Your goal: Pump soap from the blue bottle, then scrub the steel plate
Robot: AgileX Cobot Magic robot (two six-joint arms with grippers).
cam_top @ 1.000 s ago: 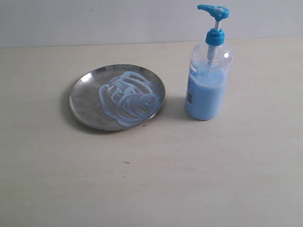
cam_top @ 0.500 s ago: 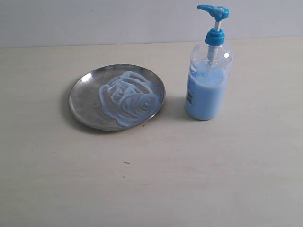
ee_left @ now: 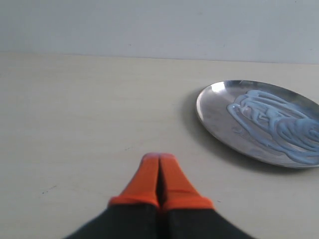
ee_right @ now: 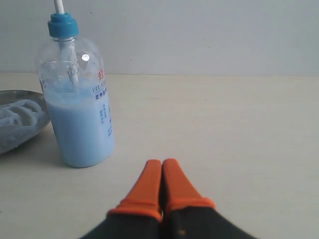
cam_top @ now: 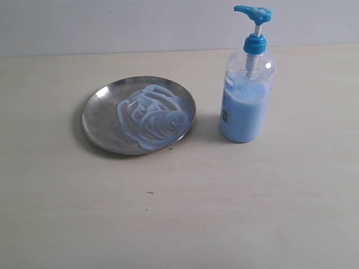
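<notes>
nothing moved against the earlier exterior pictures: same spots, same streaks, same pump height. plate (cam_top: 100, 120) flat on the table (cam_top: 202, 213), left of centre, in the far half. soap (cam_top: 151, 115) smeared over its middle and right part in whitish-blue swirls, with the left part of the metal bare and shiny. bottle (cam_top: 244, 109) upright just right of the plate, not touching it, a strip of table between. more than half full of pale blue liquid, label on its left side, pump head (cam_top: 253, 12) raised with the spout pointing left. left gripper (ee_left: 159, 160) well above the table, orange fingertips pressed together with nothing between them; plate near it, apart. right gripper (ee_right: 162, 165) likewise pressed together and empty, well above bare table, with the bottle close ahead but clear of it and an edge of the plate showing beside the bottle.
</notes>
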